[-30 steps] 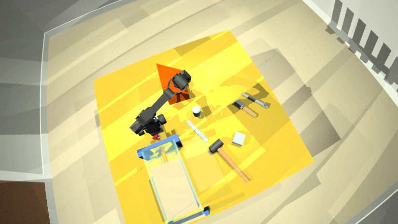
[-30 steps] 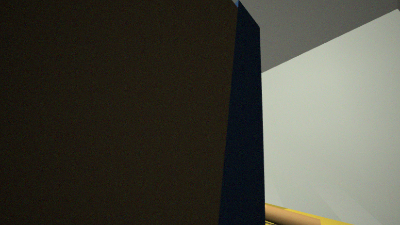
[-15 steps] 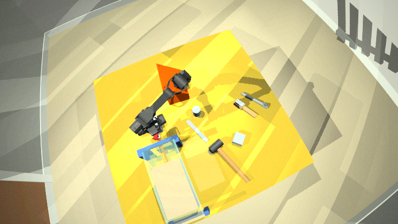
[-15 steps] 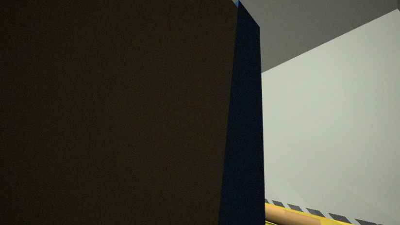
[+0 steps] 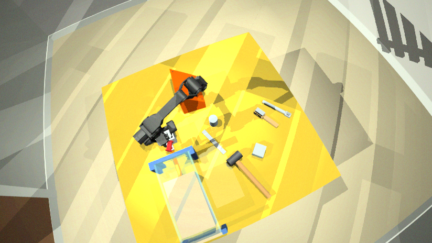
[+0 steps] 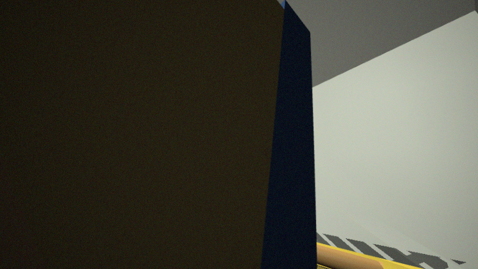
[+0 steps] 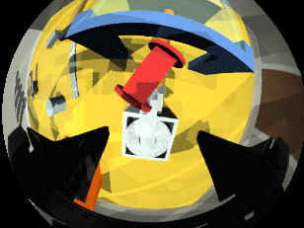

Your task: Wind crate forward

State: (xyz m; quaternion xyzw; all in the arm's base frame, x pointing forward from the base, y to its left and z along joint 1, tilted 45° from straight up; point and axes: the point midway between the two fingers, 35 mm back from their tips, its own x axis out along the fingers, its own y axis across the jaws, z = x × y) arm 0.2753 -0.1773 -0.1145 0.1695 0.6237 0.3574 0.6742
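My gripper is open and empty, its fingers spread wide above the hand winch. The winch handle stands on the winch: its white crank arm crosses the top and its red grip points toward the cubby, outside the fingers. The key in the hole is hidden. The pale wooden crate lies flat inside the clear-panelled cubby. An orange strap runs forward from it. A gap separates its front from the blue frame at the mouth.
A grey cylinder, a flat metal bar, a mallet, a pale block, a brush and a wrench-like tool lie right of the arm. Dark surfaces fill most of the exterior view.
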